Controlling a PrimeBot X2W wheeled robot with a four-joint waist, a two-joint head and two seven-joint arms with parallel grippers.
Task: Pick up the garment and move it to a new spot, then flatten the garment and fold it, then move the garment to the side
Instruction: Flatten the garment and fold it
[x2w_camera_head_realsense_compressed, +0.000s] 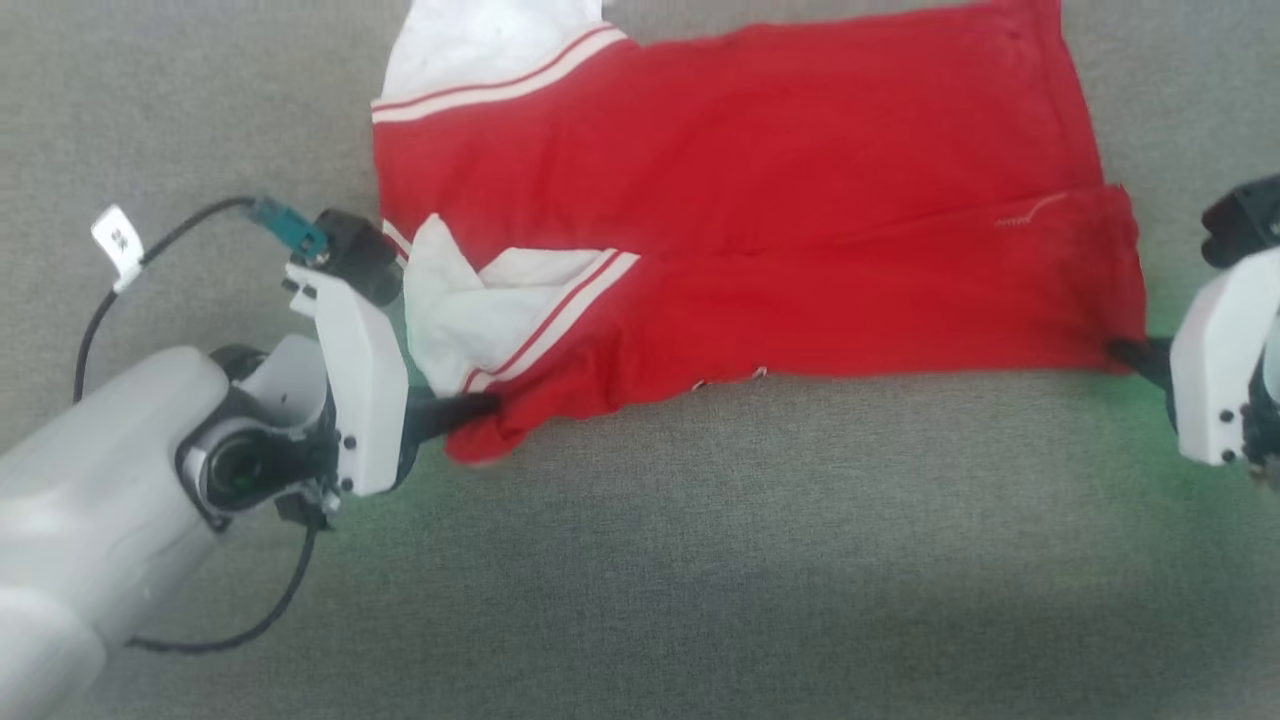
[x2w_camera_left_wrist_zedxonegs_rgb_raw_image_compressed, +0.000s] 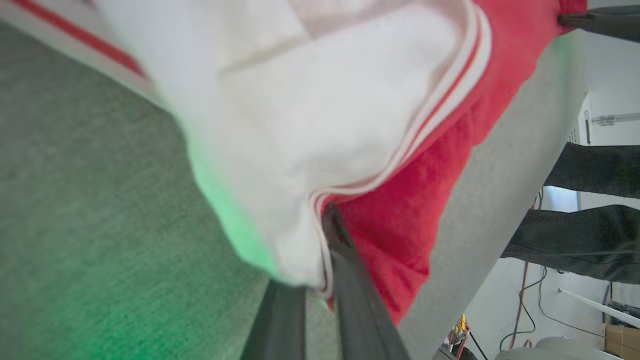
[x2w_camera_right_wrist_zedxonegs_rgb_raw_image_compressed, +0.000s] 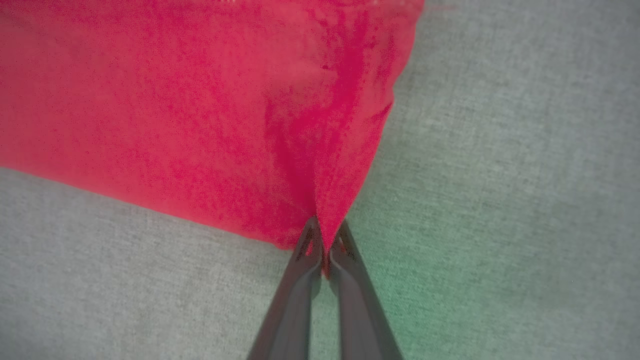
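The garment (x2w_camera_head_realsense_compressed: 740, 210), bright red with white striped sleeves, lies partly folded across the grey surface (x2w_camera_head_realsense_compressed: 640, 560) in the head view. My left gripper (x2w_camera_head_realsense_compressed: 487, 405) is shut on its near left corner, by the crumpled white sleeve (x2w_camera_head_realsense_compressed: 470, 300). In the left wrist view the fingers (x2w_camera_left_wrist_zedxonegs_rgb_raw_image_compressed: 345, 270) pinch the garment (x2w_camera_left_wrist_zedxonegs_rgb_raw_image_compressed: 400, 210) where white sleeve meets red cloth. My right gripper (x2w_camera_head_realsense_compressed: 1122, 350) is shut on the near right corner. The right wrist view shows the garment (x2w_camera_right_wrist_zedxonegs_rgb_raw_image_compressed: 200, 110) drawn to a point between my right gripper (x2w_camera_right_wrist_zedxonegs_rgb_raw_image_compressed: 324, 250).
The grey fabric surface stretches all around the garment. A black cable (x2w_camera_head_realsense_compressed: 150, 250) with a white tag loops beside my left arm. Past the surface's edge in the left wrist view are dark-clad legs of a person (x2w_camera_left_wrist_zedxonegs_rgb_raw_image_compressed: 590, 225), cables and a floor.
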